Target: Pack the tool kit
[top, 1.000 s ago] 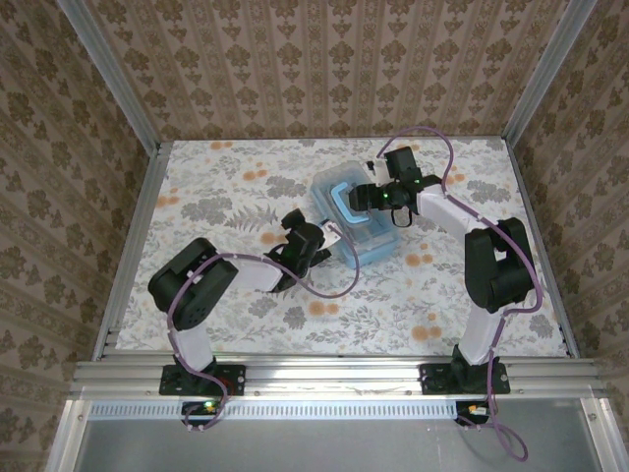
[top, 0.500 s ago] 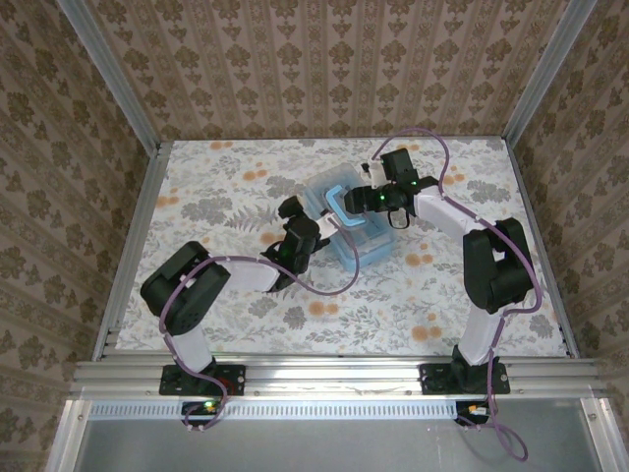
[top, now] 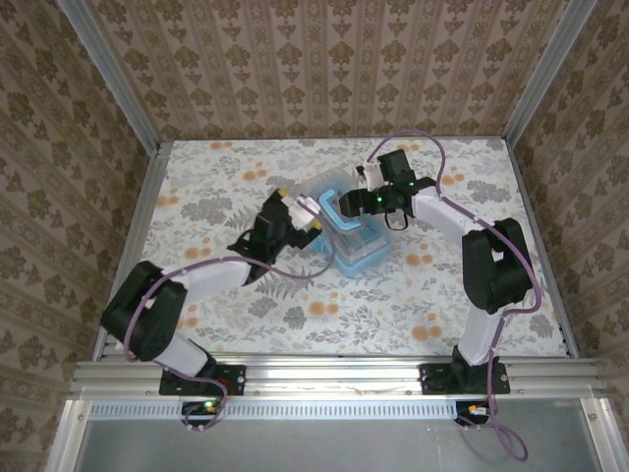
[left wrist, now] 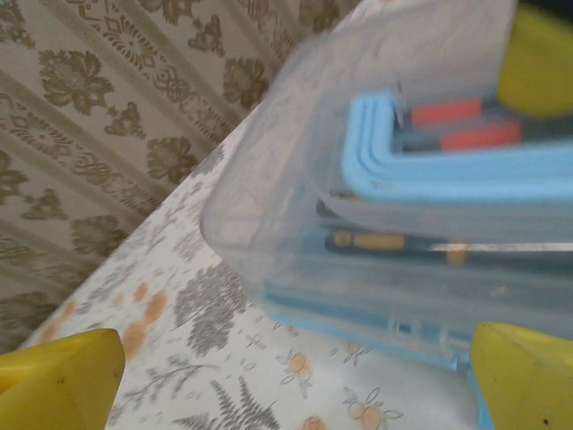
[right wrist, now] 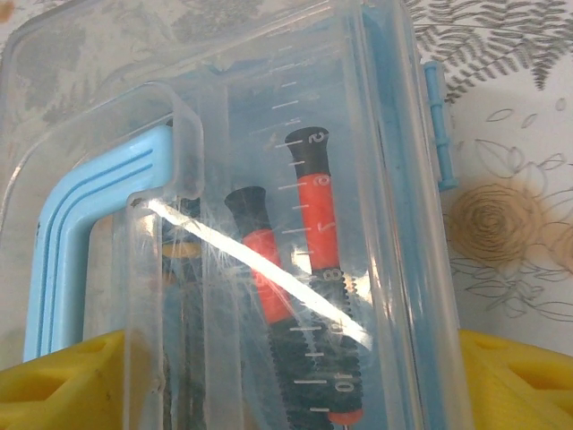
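The tool kit is a translucent light-blue case (top: 350,236) with a blue lid handle (right wrist: 63,251), standing skewed on the flowered table. Two red-black screwdrivers (right wrist: 309,233) lie inside it, beside a dark tool with a yellow mark (left wrist: 385,242). My right gripper (top: 349,204) reaches in from the far right. Its yellow fingers (right wrist: 63,385) sit one at the lid's handle recess and one outside the case's edge, so the right gripper (right wrist: 286,390) is shut on it. My left gripper (top: 300,208) is at the case's left end, wide open. The case (left wrist: 376,179) lies just ahead of the left gripper (left wrist: 295,381), not between its fingers.
The flowered tablecloth (top: 246,295) is bounded by metal rails (top: 133,246) at the sides and papered walls behind. The right arm's purple cable (top: 432,157) loops above the case. There is free room on the table left and in front of the case.
My left arm has swung out to the left and its gripper has risen at the case's left end. The case has turned and shifted slightly with the right gripper still on it.
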